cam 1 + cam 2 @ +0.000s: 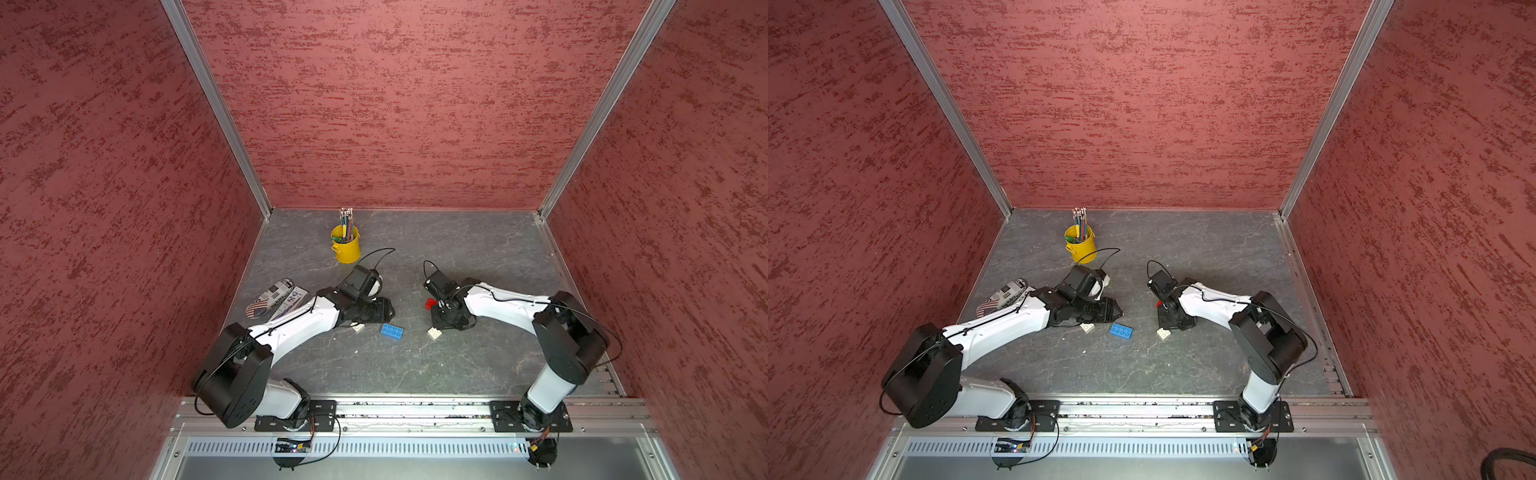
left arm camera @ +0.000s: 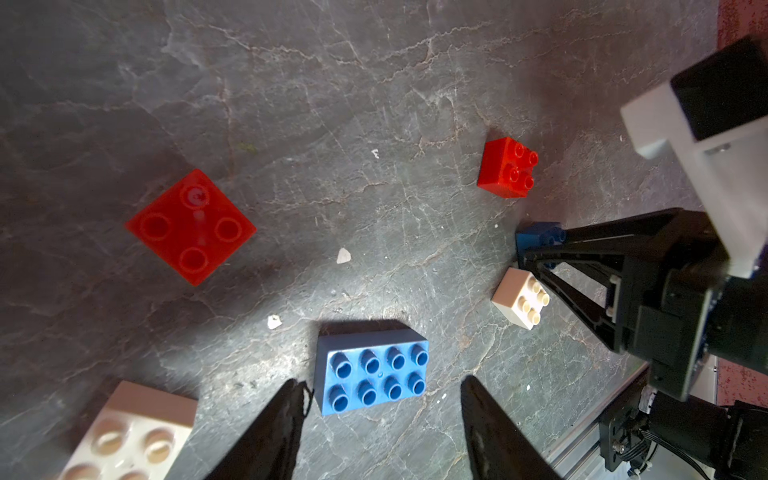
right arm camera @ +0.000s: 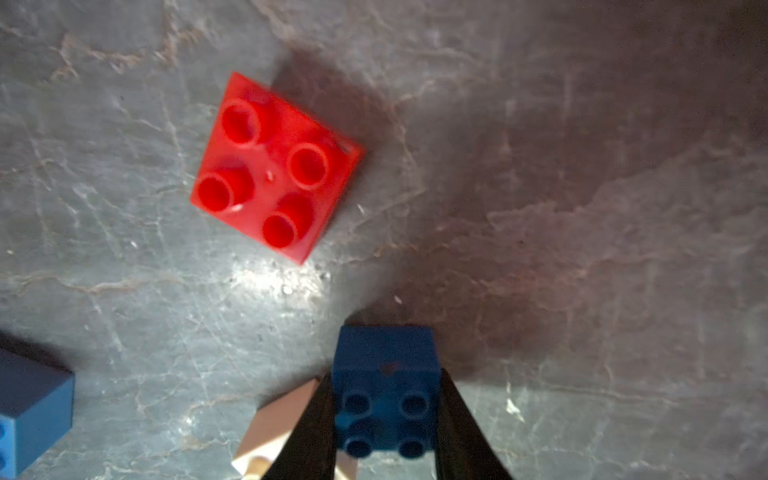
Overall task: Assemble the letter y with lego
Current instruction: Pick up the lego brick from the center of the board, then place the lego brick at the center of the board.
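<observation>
- Right gripper (image 3: 386, 376): jaws clamped on blue square brick (image 3: 386, 395), right of centre.
- Left gripper (image 2: 382, 381): jaws partly apart, empty, left of centre.
- Long blue brick (image 1: 392, 331): flat on table (image 1: 457, 249), centre, between grippers.
- White brick (image 1: 358, 327) by left gripper; second white brick (image 1: 434, 333) by right gripper.
- Red brick (image 3: 276, 166) loose beside right gripper; second red brick (image 2: 191, 226) near left gripper.

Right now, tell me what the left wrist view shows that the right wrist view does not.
Only the left wrist view: a second red brick, a second white brick, the open left gripper, and the whole long blue brick. Only the right wrist view: a close view of the studded face of the small blue brick, clamped in the right gripper. Both: the right gripper, small blue brick, one red brick, one white brick, part of the long blue brick, the grey table.
</observation>
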Available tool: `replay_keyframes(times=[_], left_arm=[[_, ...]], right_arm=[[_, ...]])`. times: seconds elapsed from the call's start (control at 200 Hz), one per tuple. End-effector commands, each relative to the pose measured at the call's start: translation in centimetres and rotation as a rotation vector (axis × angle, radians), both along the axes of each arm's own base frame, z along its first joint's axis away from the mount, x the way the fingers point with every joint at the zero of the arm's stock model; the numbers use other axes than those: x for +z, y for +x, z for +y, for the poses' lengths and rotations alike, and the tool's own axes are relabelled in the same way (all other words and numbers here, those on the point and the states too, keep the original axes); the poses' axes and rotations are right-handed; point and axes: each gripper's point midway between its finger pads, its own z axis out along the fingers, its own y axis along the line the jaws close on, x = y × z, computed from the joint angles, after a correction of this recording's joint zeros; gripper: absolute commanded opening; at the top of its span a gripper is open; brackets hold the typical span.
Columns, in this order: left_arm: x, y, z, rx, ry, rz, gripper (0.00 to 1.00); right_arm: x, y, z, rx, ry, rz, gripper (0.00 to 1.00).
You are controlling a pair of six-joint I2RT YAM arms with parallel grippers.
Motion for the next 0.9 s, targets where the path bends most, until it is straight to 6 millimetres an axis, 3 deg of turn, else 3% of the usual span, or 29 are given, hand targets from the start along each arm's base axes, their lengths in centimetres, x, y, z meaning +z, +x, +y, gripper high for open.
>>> replay_keyframes(times=[0.0, 0.22, 0.431, 0.681, 0.897], left_arm=[[0.6, 0.3, 0.1, 0.002, 0.0, -0.026, 0.62], [0.7, -0.1, 0.6, 0.017, 0.006, -0.03, 0.62], [0.6, 0.0, 0.7, 0.022, 0.007, -0.031, 0.62], [0.6, 0.2, 0.2, 0.015, -0.003, -0.026, 0.62], [0.5, 0.1, 0.3, 0.015, -0.003, -0.023, 0.62]], right_arm=[[0.1, 1.8, 1.9, 0.043, 0.032, -0.036, 0.34], [0.3, 3.1, 4.2, 0.083, 0.09, -0.043, 0.33], [0.8, 3.6, 5.0, 0.158, 0.101, -0.06, 0.33], [-0.3, 4.6, 4.8, 0.092, 0.062, -0.055, 0.33], [-0.6, 4.2, 1.9, 0.017, 0.026, -0.053, 0.33]])
